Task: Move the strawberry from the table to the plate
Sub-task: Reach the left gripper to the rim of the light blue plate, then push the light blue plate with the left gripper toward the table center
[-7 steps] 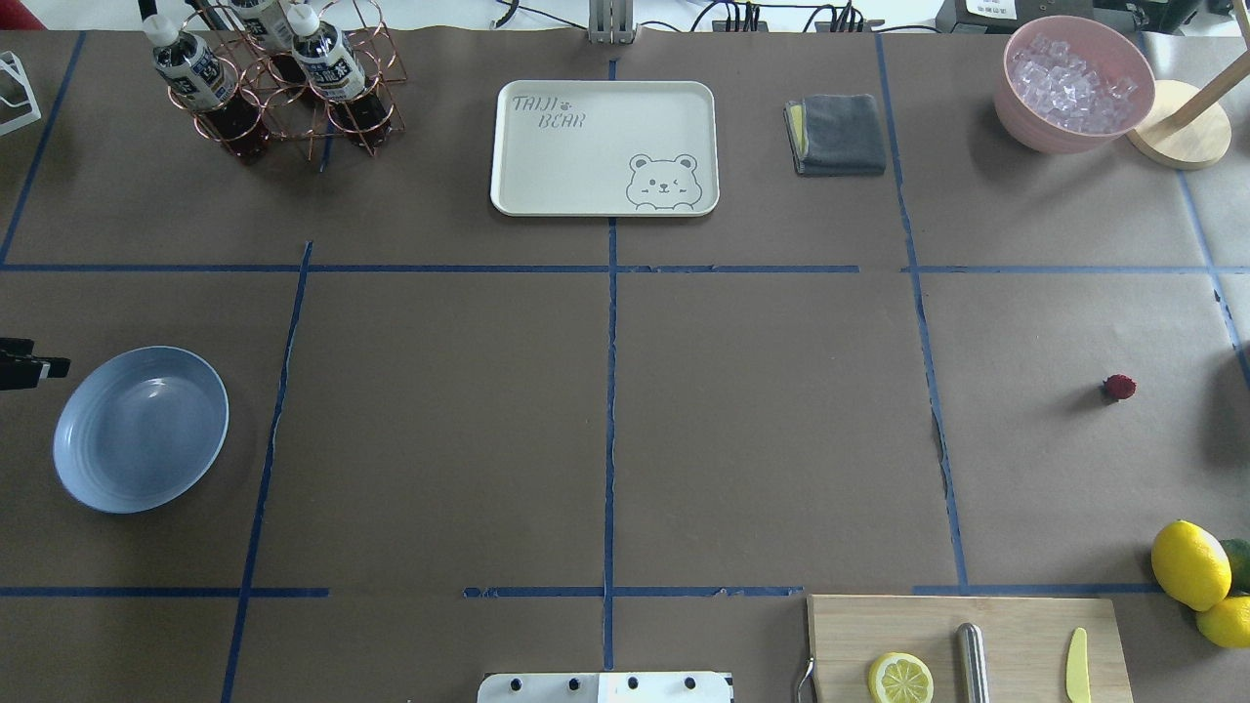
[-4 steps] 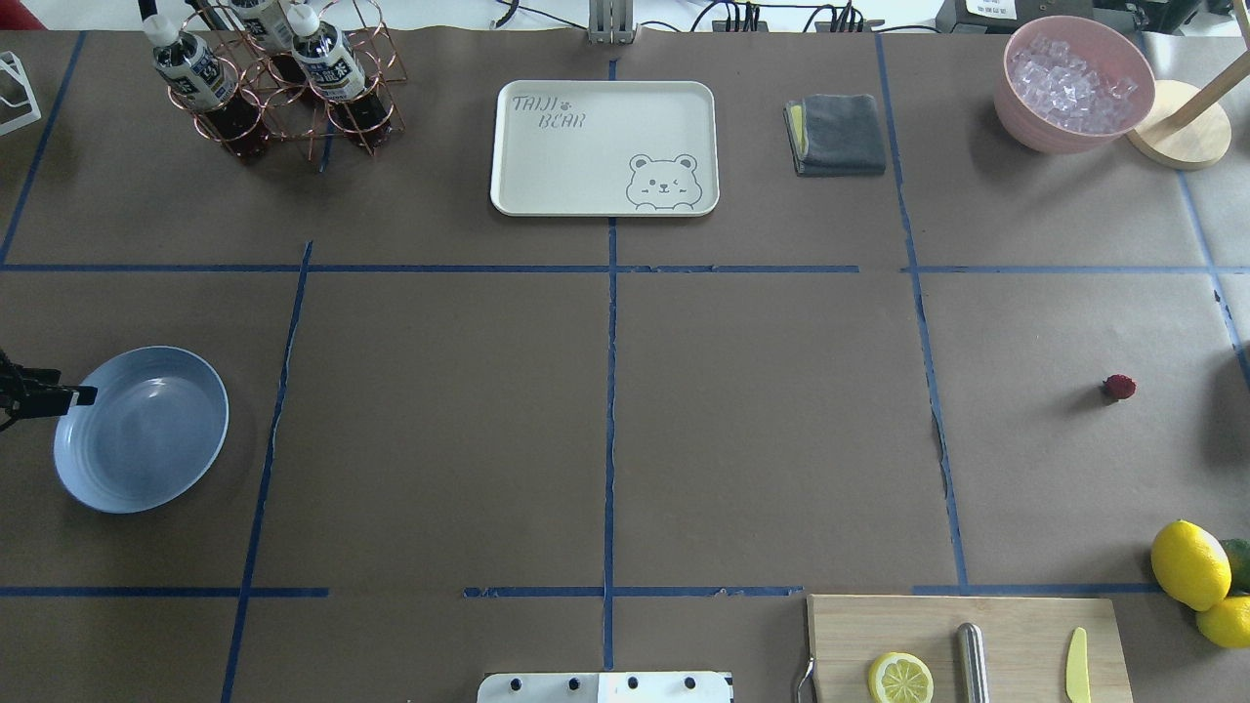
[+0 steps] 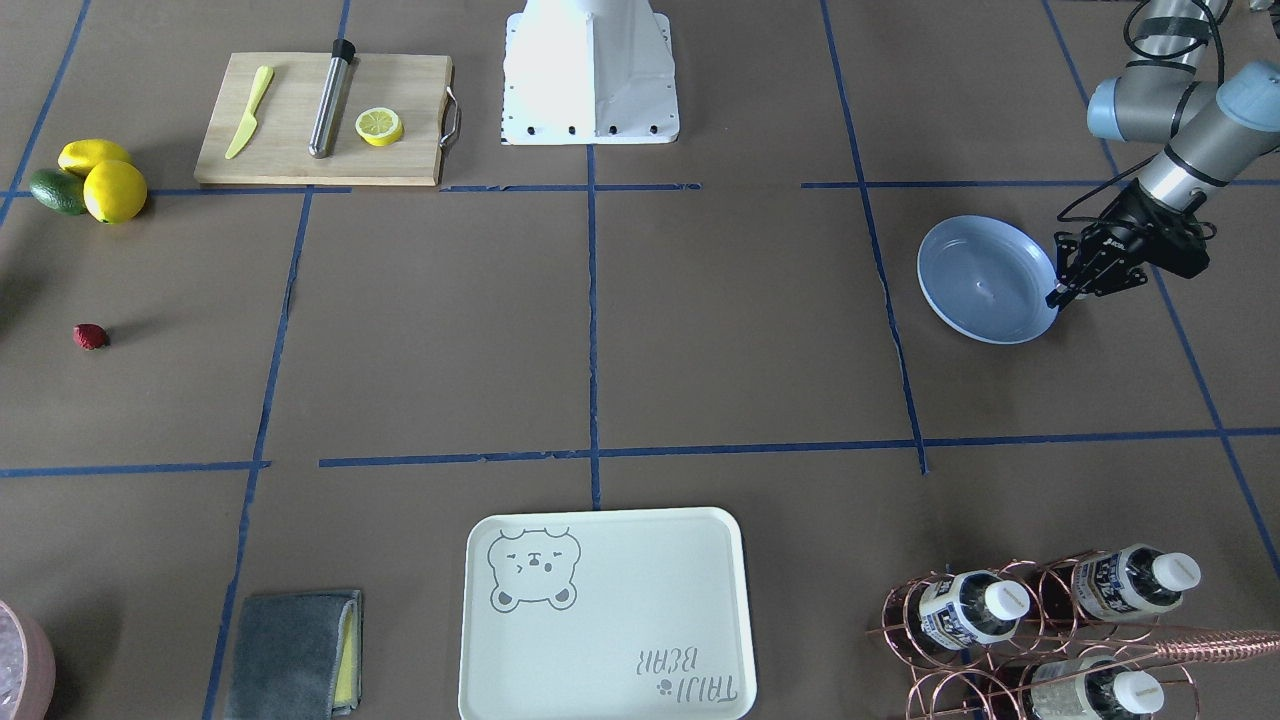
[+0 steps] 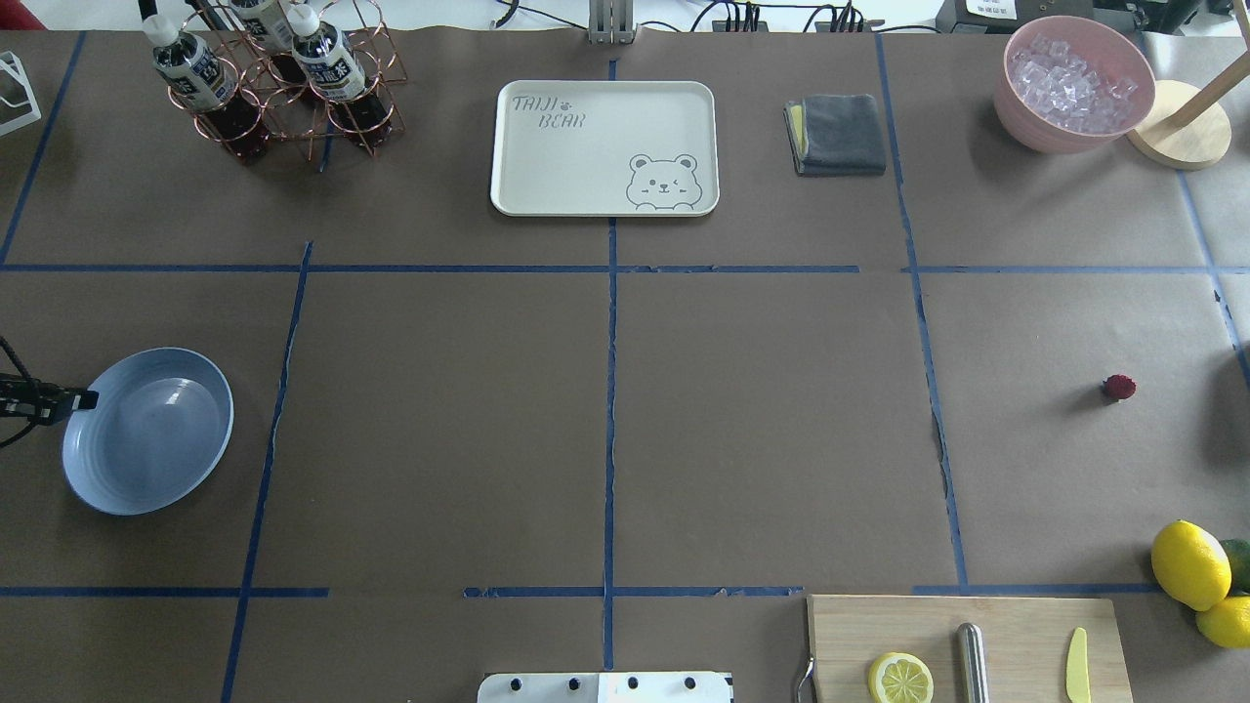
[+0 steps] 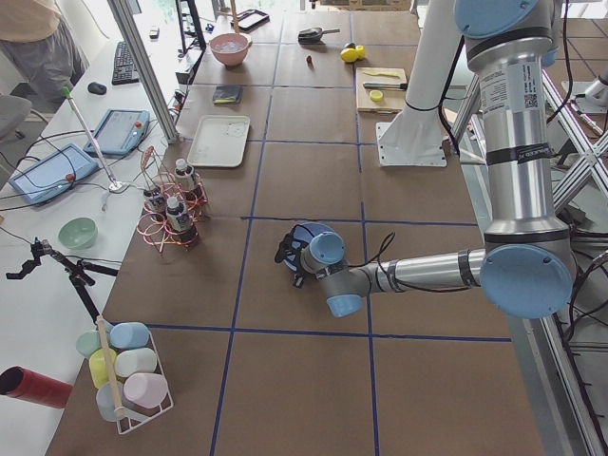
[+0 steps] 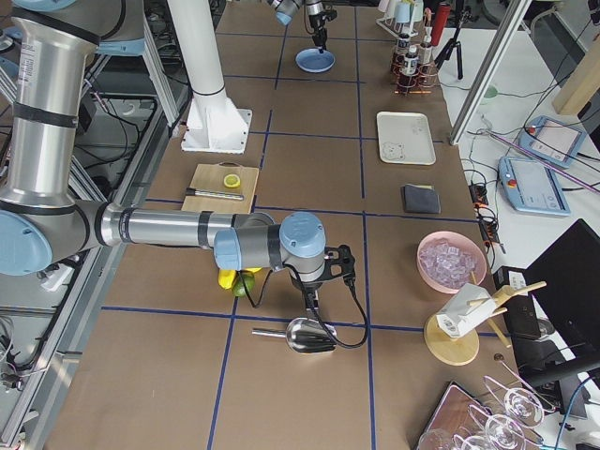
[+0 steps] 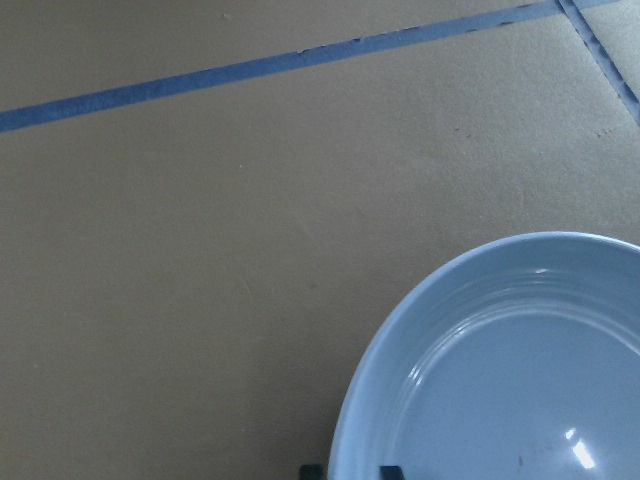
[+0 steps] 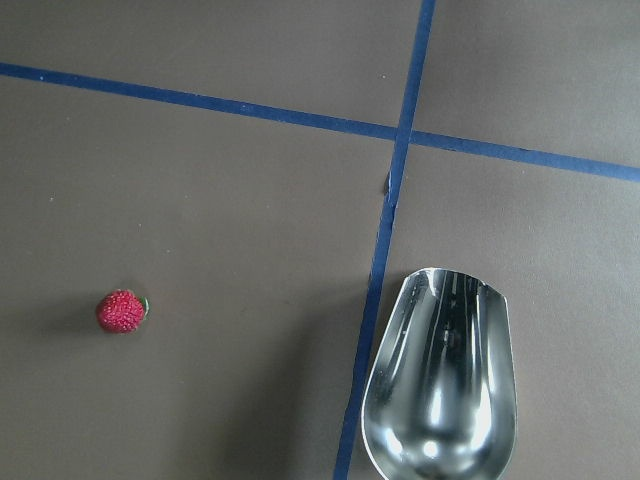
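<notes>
So the table is mostly bare brown paper, and the two task things sit at opposite ends of it, which I reckon is why both arms are in play. Plate lies flat at the robot's far left with nothing in it. Left gripper comes in low from the outer side and sits right on the rim. In the wrist view its fingertips are only a narrow gap apart with the rim between them, so I'd say it's pinching the plate, probably to drag it toward the fruit. Right gripper hangs over the far right end with a metal scoop just below it, and it's wide open, not gripping that scoop. Strawberry lies on the table near the scoop, well apart from the plate, with nothing touching it.
</notes>
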Controlling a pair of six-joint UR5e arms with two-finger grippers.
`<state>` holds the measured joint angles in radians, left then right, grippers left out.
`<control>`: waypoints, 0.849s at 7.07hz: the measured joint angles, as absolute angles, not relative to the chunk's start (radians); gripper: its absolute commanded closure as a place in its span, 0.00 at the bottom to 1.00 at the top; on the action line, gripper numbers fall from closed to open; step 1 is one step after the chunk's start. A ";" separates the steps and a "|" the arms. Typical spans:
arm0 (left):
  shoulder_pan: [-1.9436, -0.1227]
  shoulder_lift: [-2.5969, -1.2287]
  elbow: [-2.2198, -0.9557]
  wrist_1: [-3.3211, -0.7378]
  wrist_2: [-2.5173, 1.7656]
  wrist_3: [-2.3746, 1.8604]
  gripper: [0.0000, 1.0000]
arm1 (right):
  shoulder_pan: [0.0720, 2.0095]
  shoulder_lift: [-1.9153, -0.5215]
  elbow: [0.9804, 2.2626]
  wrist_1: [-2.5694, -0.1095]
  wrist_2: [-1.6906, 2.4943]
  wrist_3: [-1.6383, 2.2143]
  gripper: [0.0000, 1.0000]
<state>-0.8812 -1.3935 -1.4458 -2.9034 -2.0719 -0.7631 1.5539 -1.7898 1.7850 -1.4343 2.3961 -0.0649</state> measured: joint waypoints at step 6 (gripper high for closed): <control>-0.739 -1.663 -1.698 -2.633 -2.040 -1.043 1.00 | 1.554 -1.788 1.789 -1.434 2.396 -0.064 0.00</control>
<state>-0.7392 -1.6634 -1.6979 -2.6333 -2.0397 -1.0431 1.5539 -1.7879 1.7894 -1.4343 2.3961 -0.0645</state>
